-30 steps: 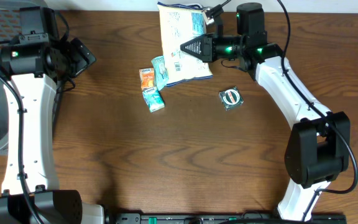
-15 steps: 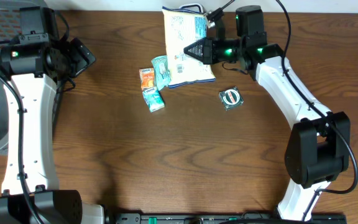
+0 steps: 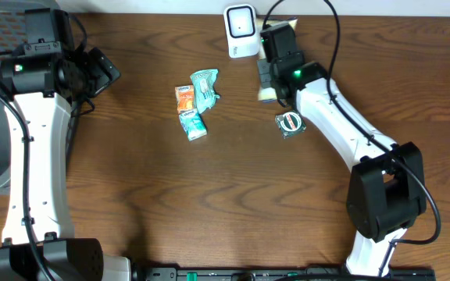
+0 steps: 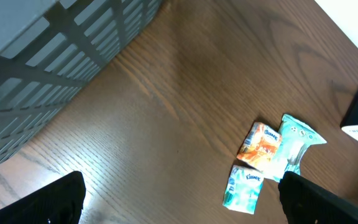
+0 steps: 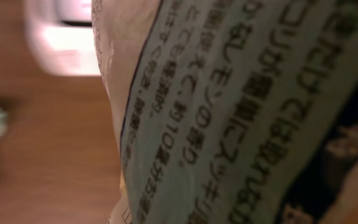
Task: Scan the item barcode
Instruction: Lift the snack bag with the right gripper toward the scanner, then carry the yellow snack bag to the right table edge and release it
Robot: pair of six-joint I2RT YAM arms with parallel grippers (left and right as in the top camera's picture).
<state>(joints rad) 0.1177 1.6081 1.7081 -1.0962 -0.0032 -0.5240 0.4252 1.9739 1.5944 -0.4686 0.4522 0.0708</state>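
**Small packets on a dark wooden table, grey basket at the left**

A brown wooden table with visible grain fills the overhead view. Three small packets lie in a cluster toward the far middle. An orange pack sits on the left. A crumpled pale green wrapper touches its right side. Just below the two lies a blue-green tissue pack, tilted and printed with the word Kleenex, its top end meeting the orange pack. Well apart to the right lies a dark square packet with a white ring on its face. A grey slatted basket stands at the table's left edge.
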